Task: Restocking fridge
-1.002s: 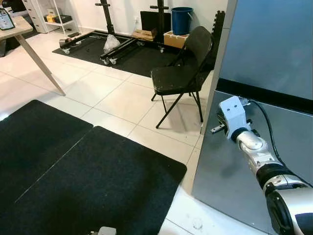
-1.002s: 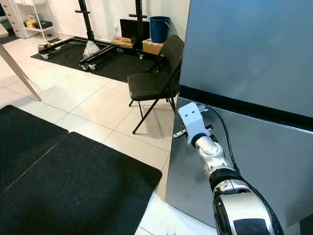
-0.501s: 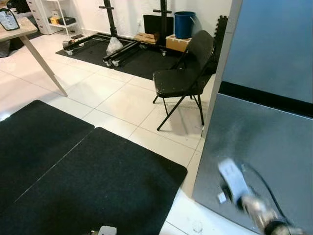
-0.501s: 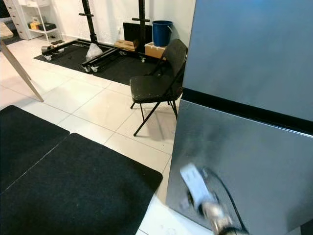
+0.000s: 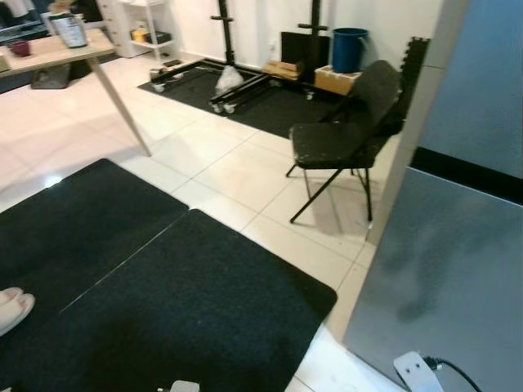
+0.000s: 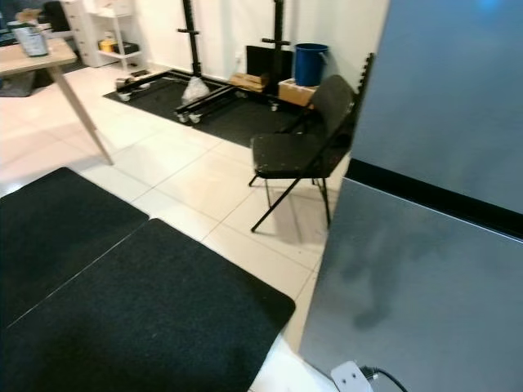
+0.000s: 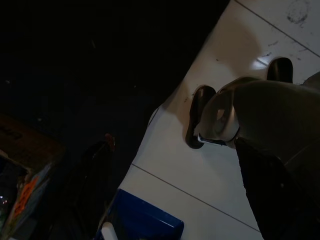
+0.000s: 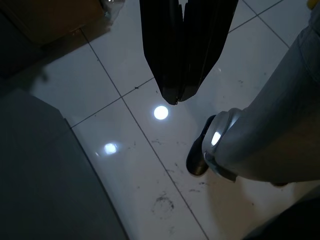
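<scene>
The fridge stands at the right, its grey steel lower door (image 5: 445,269) shut below a black gap and the bluish upper door (image 5: 482,73). My right arm hangs low beside it, and its white wrist block (image 5: 414,371) shows at the bottom edge. In the right wrist view my right gripper (image 8: 172,97) points down at the white tile floor, shut on nothing, next to the fridge's grey side (image 8: 40,180). My left arm hangs idle; its wrist view is very dark, with my own silver leg (image 7: 250,115) over the tile.
A black folding chair (image 5: 343,139) stands just left of the fridge. Two black mats (image 5: 163,302) cover the near floor. A wooden table (image 5: 73,53) is at far left. A person's foot (image 5: 12,306) shows at the left edge. Racks and a blue bucket (image 5: 350,49) line the back wall.
My right arm dropped from the edge of the fridge's lower door down to my side. The camera swung left, so the fridge slid right and a person's foot came into view.
</scene>
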`<state>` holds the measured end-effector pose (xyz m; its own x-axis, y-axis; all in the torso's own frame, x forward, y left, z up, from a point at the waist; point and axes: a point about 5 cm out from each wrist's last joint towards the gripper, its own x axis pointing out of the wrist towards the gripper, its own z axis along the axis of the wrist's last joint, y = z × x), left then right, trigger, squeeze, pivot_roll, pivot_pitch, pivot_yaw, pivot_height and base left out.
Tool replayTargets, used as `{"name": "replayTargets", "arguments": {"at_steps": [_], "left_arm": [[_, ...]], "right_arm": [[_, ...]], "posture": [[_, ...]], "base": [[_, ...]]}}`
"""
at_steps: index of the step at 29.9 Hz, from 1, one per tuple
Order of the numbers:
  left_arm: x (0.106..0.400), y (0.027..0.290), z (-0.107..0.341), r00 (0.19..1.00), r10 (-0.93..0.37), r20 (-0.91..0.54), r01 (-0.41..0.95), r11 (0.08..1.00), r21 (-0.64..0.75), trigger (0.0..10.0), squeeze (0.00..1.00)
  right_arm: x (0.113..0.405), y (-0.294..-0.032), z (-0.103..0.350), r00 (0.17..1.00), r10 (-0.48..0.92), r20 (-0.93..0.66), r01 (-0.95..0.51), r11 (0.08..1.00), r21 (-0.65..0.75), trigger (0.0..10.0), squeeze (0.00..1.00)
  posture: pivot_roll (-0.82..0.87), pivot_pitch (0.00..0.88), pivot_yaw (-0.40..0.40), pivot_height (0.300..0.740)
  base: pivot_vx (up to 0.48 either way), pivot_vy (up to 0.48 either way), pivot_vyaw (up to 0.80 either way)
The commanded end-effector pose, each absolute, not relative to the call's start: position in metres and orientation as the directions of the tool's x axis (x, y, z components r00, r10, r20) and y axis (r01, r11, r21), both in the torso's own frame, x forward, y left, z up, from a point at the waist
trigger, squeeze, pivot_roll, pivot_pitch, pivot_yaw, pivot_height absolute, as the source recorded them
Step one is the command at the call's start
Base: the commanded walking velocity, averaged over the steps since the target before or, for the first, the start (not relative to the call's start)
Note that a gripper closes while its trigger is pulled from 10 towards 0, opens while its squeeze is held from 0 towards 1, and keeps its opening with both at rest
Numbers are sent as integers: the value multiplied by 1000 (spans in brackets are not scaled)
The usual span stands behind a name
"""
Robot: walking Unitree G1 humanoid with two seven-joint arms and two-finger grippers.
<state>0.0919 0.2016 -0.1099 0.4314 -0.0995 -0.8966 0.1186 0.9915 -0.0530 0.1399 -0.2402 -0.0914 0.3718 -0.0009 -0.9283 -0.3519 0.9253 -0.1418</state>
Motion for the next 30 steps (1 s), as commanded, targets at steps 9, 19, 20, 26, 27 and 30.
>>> {"name": "replayTargets", "arguments": {"at_steps": [9,19,20,26,27,30], "left_arm": [[90,201,-111,411,-95,-906,120,991,-50,10000,0],[88,201,-111,405,-93,-909,120,992,-48,10000,0],[88,201,-111,405,-93,-909,120,992,-48,10000,0],[88,201,-111,406,-92,-909,111,993,-51,10000,0],[89,201,-111,407,-92,-909,109,993,-51,10000,0],[89,201,-111,409,-92,-908,107,993,-52,10000,0]], "right_arm": [[134,-238,-94,348,13,-938,-373,919,-126,10000,0],[133,-234,-95,341,21,-940,-384,916,-118,10000,0],[133,-234,-95,341,22,-940,-384,916,-118,10000,0],[131,-234,-96,338,24,-941,-385,916,-114,10000,0],[131,-234,-96,337,20,-941,-383,916,-118,10000,0],[130,-234,-96,339,15,-941,-381,917,-122,10000,0]], "posture": [[-59,0,-28,740],[-57,0,-26,740],[-57,0,-26,740],[-59,0,-23,740],[-59,0,-23,740],[-59,0,-23,740]], "base": [[0,0,800],[0,0,800],[0,0,800],[0,0,800],[0,0,800],[0,0,675]]}}
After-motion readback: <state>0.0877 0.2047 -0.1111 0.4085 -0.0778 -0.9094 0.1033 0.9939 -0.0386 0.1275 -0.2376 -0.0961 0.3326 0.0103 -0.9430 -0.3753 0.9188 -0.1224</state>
